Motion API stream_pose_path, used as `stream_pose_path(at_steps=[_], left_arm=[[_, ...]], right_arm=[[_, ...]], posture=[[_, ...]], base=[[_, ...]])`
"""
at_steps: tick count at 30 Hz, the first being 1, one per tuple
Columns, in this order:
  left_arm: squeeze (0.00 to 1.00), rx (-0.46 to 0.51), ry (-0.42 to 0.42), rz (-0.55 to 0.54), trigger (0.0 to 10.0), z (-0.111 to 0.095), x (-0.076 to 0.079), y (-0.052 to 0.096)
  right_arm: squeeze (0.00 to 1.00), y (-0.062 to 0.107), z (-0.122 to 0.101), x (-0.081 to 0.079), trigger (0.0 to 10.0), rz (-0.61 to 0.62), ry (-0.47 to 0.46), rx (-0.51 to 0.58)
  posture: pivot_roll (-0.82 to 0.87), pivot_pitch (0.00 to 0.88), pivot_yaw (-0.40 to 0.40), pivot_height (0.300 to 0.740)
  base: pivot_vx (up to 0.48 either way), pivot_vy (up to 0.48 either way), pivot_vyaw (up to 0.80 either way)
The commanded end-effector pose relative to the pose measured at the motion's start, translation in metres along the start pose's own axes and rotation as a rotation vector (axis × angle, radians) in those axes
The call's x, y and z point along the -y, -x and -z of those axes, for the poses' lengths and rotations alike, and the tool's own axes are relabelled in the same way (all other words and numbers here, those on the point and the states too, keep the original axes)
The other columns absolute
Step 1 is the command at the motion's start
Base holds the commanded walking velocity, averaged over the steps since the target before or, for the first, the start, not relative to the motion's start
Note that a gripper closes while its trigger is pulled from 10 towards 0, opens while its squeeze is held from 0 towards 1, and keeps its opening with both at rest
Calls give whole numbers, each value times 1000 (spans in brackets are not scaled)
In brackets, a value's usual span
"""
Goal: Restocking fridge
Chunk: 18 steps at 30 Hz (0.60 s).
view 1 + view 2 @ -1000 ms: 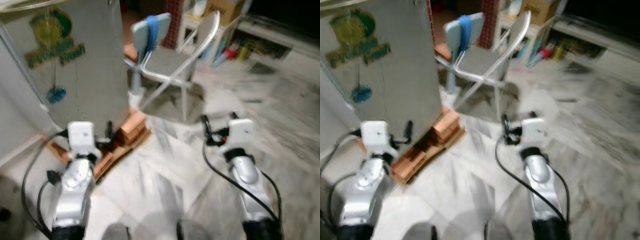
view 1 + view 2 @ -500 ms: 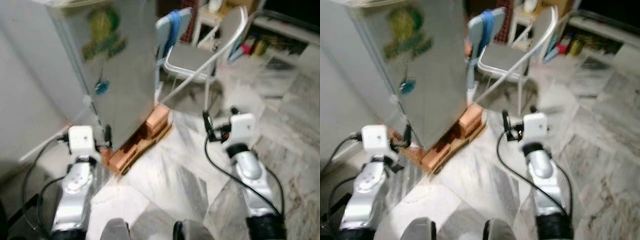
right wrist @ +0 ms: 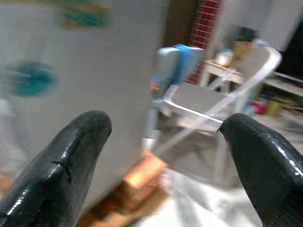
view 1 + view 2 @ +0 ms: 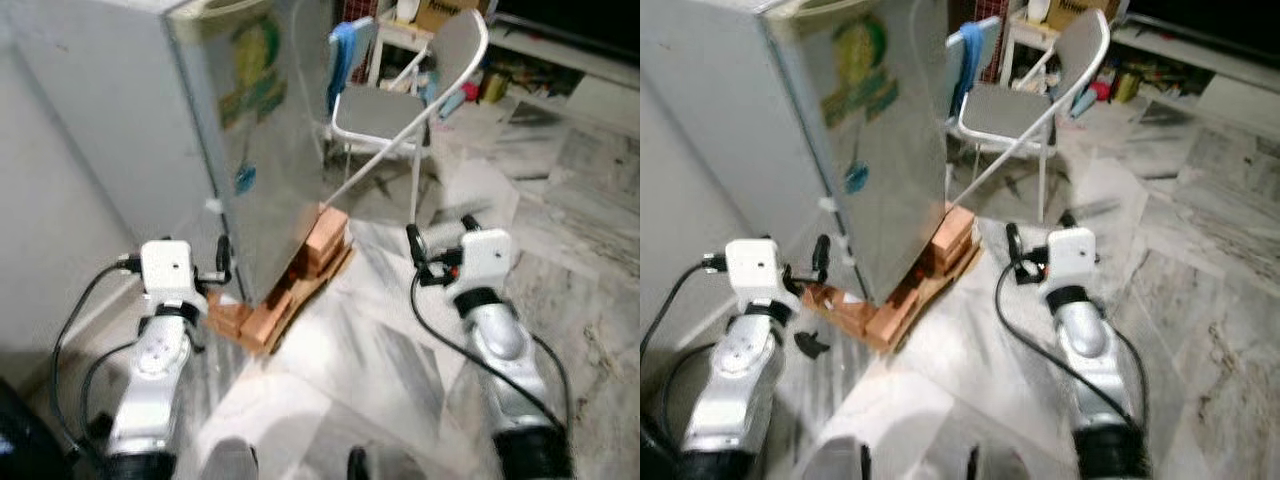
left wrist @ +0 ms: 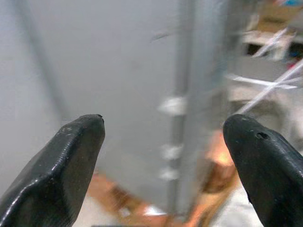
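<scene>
The left gripper (image 5: 163,156) has its two black fingers (image 5: 71,161) spread wide apart, and it holds nothing. Between them stands the grey side of the tall grey metal fridge (image 4: 180,130), with its corner edge just ahead. The right gripper (image 3: 163,161) is also wide open and empty; beyond its fingers are the fridge side with a blurred green and blue sticker (image 3: 33,78) and the folding chair.

Both silver arms reach forward at about the same height, bent at the elbow, with black cables looping beside them. The left arm (image 4: 155,360) is near the front corner of the fridge and the right arm (image 4: 495,340) is well apart from it, over the open floor.

The fridge stands on a low stack of orange-red bricks (image 4: 300,280), which rests on the floor of white and grey marble tiles (image 4: 560,230). Its door looks closed, though the views are a little blurred. Just behind the fridge is a grey folding metal chair (image 4: 400,105) with a blue cloth (image 4: 342,50) hung on a separate pale blue chair back beside it. Farther back is a low white shelf (image 4: 540,70) with small coloured things on it, too blurred to name.
</scene>
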<state>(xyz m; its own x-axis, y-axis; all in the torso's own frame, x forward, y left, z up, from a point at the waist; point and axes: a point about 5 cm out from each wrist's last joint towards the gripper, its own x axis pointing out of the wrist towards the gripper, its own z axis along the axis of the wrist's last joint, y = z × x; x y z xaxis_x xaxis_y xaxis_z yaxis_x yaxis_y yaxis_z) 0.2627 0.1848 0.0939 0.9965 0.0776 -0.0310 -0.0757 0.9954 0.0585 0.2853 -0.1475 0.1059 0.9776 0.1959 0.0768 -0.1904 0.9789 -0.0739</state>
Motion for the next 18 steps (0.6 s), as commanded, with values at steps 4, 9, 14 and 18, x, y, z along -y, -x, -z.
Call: stream_pose_path(at_steps=[4, 9, 14, 18], left_arm=[[0, 36, -10, 50, 10000, -6, 9, -1], [0, 35, -9, 59, 10000, -5, 12, -1], [0, 34, 17, 79, 10000, -5, 16, -1], [0, 48, 37, 95, 10000, -6, 21, 0]], right_arm=[[0, 1, -3, 12, 10000, 34, 24, 10], [0, 0, -2, 11, 10000, 38, 14, -1], [0, -1, -2, 11, 10000, 35, 24, 2], [0, -1, -2, 11, 10000, 32, 28, 4]], posture=[[52, 90, -36, 740], [51, 89, -35, 740], [50, 90, -37, 740], [52, 89, -38, 740]], base=[[152, 403, 0], [436, 121, -480], [73, 0, -800], [0, 0, -800]])
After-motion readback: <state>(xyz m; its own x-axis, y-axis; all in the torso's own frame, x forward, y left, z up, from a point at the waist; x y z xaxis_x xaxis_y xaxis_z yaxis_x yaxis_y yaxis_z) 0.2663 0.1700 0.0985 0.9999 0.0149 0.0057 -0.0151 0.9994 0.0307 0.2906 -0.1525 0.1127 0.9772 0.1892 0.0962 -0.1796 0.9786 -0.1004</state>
